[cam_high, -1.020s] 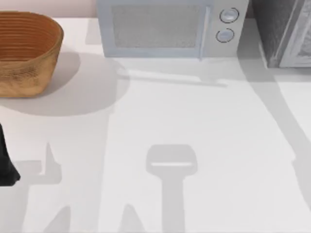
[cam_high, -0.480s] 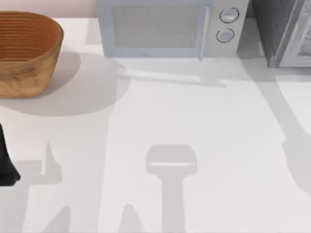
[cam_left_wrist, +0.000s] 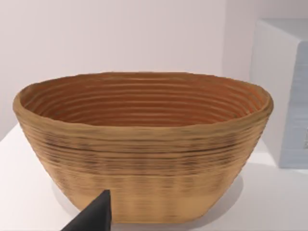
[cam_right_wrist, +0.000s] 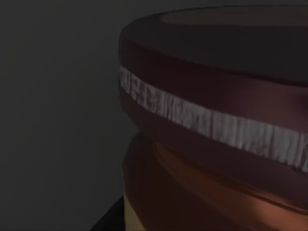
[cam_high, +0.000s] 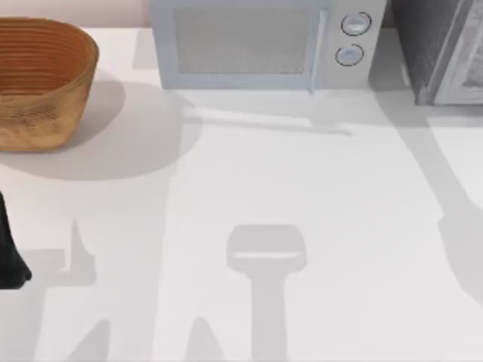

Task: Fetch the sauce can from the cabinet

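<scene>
The sauce can (cam_right_wrist: 211, 144) looms very close in the dim right wrist view. It has a dark maroon body with a pale rough band, and tan-orange lower down. Dark grey surrounds it, and my right arm's camera is right up against it. The cabinet (cam_high: 424, 45), dark grey and speckled with a pale framed front panel (cam_high: 464, 72), stands at the table's far right corner, cut off by the top view's edge. My left arm (cam_high: 10, 253) is parked at the left edge. A dark tip of my left gripper (cam_left_wrist: 94, 217) points at the basket.
A big woven brown basket (cam_high: 41, 83) sits at the far left and shows again in the left wrist view (cam_left_wrist: 144, 144). A pale blue-grey microwave (cam_high: 256, 45) with two round knobs stands at the back middle. Arm shadows lie across the white table (cam_high: 302, 173).
The shadow near the table's right edge shifted and widened a second ago. Since half a second ago nothing has visibly moved. The left arm is still.
</scene>
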